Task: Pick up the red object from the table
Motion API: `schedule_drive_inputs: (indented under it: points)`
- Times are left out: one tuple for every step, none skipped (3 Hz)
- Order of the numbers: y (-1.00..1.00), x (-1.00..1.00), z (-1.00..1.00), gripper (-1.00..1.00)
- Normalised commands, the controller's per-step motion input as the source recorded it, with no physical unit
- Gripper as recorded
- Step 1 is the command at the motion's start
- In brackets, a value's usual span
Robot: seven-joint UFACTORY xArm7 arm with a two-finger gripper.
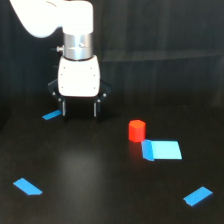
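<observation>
exterior view: the gripper [79, 110] hangs over the table [100, 185] in the upper part of the view, towards the exterior view's left, its white body pointing straight down. the two dark fingers stand apart with a clear gap between them, so the pincer is released and holds nothing. just beside its left-hand finger in this view lies a small blue strip [51, 115].

the red object [136, 130] stands upright on the table, right of centre in this view, well apart from the gripper and nearer the camera. it touches, or nearly touches, the corner of a flat blue sheet [161, 149] lying just nearer the camera, to the exterior view's right — which of the two cannot be told. two more blue strips lie low in the view, one at the left [27, 186] and one at the right [198, 196].

the step in hand looks like the approach, with the grasp not yet begun. to do it well, the arm should carry the open fingers across until they straddle the cylinder, centred over its top, before descending — a finger coming down off-centre could nudge the cylinder.
</observation>
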Motion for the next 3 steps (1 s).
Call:
schedule_drive_inputs:
  points:
    - [-0.10, 0.95, -0.33, 1.00]
    - [-0.22, 0.97, -0.42, 1.00]
    - [-0.34, 0.89, -0.13, 0.97]
